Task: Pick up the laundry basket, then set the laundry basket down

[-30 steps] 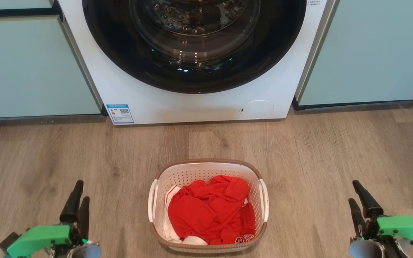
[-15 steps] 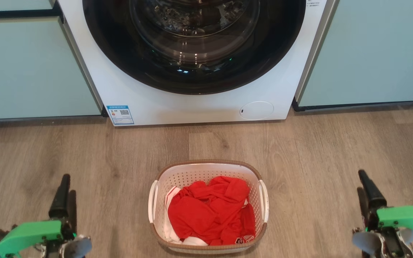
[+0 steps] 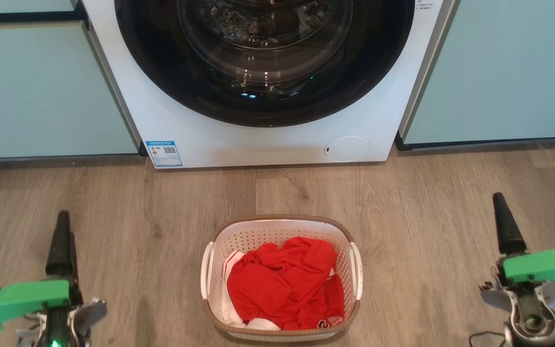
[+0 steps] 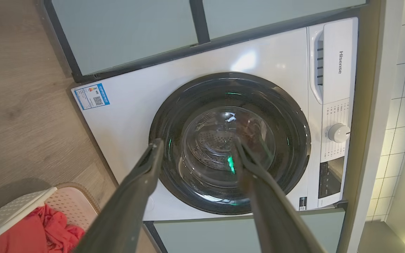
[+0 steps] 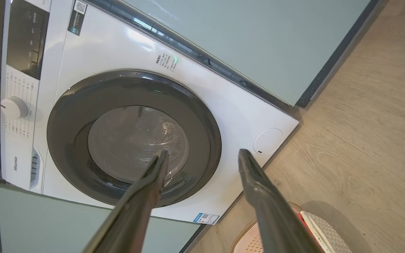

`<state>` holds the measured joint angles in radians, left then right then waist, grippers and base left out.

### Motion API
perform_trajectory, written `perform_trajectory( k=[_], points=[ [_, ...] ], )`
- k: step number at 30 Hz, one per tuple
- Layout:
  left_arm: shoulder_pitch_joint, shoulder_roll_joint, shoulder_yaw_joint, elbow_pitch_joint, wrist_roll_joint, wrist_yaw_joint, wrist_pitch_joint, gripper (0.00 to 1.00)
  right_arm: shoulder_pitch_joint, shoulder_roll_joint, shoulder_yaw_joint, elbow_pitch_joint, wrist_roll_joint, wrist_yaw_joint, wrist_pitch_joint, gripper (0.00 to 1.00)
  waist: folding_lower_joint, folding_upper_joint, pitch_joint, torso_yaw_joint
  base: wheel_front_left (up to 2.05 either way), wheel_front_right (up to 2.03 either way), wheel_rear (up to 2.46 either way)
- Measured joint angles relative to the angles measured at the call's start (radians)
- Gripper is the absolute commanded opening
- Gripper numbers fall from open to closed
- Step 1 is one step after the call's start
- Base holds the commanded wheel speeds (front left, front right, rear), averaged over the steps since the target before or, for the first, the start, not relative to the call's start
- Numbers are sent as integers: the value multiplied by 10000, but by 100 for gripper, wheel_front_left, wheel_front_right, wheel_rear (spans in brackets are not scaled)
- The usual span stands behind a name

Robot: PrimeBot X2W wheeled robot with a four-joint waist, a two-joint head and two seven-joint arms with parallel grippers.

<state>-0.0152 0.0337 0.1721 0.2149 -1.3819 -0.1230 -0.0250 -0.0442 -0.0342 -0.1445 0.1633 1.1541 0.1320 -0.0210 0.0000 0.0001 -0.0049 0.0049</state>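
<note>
The laundry basket [image 3: 277, 232] stands on the wood floor in front of me, white with perforated walls, a brown rim and white side handles. Crumpled red clothing [image 3: 284, 284] lies inside it. My left gripper [image 3: 62, 218] hovers well to the basket's left, apart from it. Far off to the right, my right gripper [image 3: 499, 200] hangs just as clear of the basket. In the wrist views both the left gripper [image 4: 198, 143] and the right gripper [image 5: 203, 154] have their fingers spread, with nothing between them. A basket corner [image 4: 16, 211] shows at the left wrist view's lower left, and a handle [image 5: 323, 230] at the right wrist view's bottom.
A white front-loading washing machine [image 3: 258, 142] with a shut dark round door stands behind the basket. Pale green cabinet fronts [image 3: 41, 91] flank it on both sides. Bare wood floor [image 3: 152, 202] lies between the basket and the machine.
Both grippers have moved outward and forward, away from the basket: the left one further left, the right one further right. The basket has not moved.
</note>
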Motion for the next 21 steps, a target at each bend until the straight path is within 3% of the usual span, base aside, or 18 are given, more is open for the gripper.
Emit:
perform_trajectory(
  k=[16,21],
  points=[
    [-137,-2,-31,-1503,3097,163,-395,100,-347,-6,1022,-1241,-3649,2,-422,100,0,0,29,37,0,0,0],
    [-174,0,-729,-2286,4638,1131,-566,100,-449,-10,1285,-1530,-4707,2,-527,100,0,0,49,23,0,0,0]
  ],
)
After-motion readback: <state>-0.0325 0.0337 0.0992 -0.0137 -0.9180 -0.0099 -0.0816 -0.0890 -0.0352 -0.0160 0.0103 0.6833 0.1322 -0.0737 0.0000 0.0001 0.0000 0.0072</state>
